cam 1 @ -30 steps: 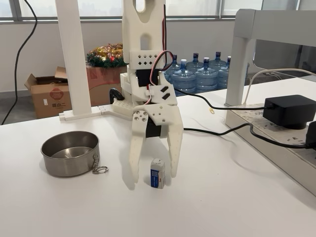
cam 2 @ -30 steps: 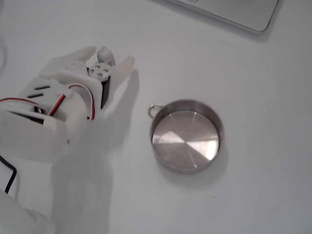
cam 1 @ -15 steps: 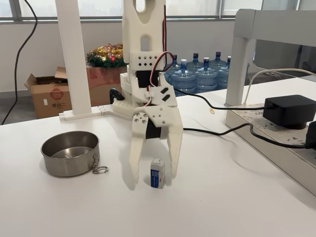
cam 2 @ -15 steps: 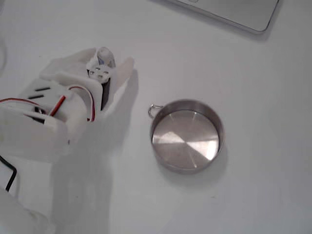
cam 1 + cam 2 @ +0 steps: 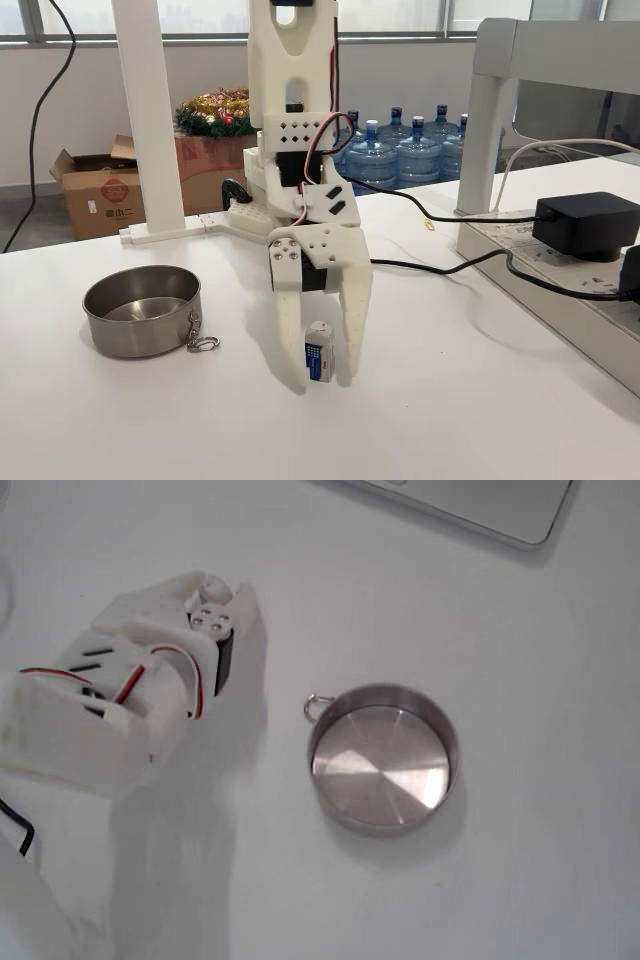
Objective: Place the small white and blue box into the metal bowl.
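While my hand point(image 5: 322, 378) brackets the small white and blue box point(image 5: 319, 351), narrowed, lift and transfer to the metal bowl point(image 5: 142, 311) beside it remain.

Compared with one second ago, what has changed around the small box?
The gripper came down and narrowed around the small white and blue box, so its fingers now stand close on both sides; whether they press the box I cannot tell. The box still stands upright on the table, and the metal bowl stayed where it was, empty.
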Motion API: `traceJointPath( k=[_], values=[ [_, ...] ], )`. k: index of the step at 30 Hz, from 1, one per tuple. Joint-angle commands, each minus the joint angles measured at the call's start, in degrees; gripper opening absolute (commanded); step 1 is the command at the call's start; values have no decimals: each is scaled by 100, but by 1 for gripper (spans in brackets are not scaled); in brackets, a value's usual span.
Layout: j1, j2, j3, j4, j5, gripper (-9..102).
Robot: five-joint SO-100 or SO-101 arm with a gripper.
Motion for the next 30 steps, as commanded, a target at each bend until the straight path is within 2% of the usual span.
traceJointPath(
  k=[1, 20, 30],
  values=[
    [53, 70, -114, -79, 26, 11],
    [352, 105, -88, -35, 18, -4],
    [712, 1986, 888, 0, -26, -4]
  ],
)
